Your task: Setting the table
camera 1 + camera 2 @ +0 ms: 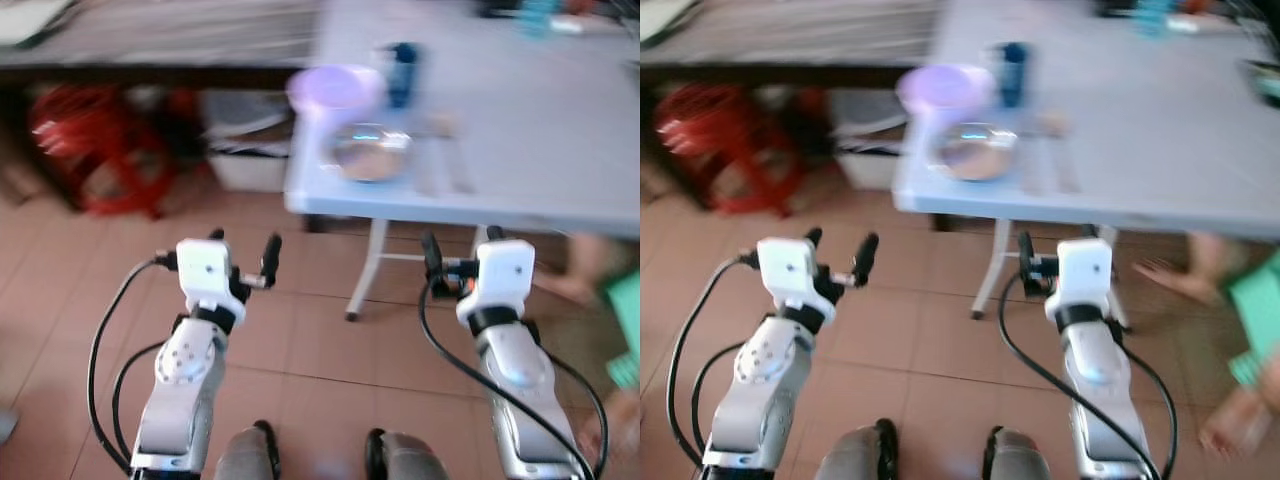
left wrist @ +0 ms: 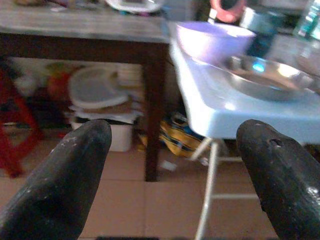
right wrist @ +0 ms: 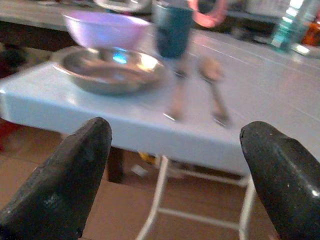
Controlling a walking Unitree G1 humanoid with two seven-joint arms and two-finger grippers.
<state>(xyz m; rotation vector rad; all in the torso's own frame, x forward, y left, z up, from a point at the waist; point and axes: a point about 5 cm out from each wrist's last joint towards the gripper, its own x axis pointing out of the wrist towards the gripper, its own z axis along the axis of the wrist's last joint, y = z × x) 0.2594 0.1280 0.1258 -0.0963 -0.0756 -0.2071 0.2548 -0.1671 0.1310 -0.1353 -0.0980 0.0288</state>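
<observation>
Both empty, fingers spread: left gripper (image 1: 243, 252), right gripper (image 1: 459, 250) at about table height; table (image 1: 520, 130) edge ahead, metal plate (image 3: 111, 68) near corner.

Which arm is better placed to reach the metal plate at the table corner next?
Probably the right. The metal plate sits at the table's near left corner, roughly midway between the arms but slightly nearer the right gripper. The right gripper faces the spoon near it. Both jaws stand open, short of the table.

Shiny metal plate (image 3: 111, 69); glossy purple plastic bowl (image 3: 107, 29); smooth pale-blue table (image 1: 520, 150)
</observation>
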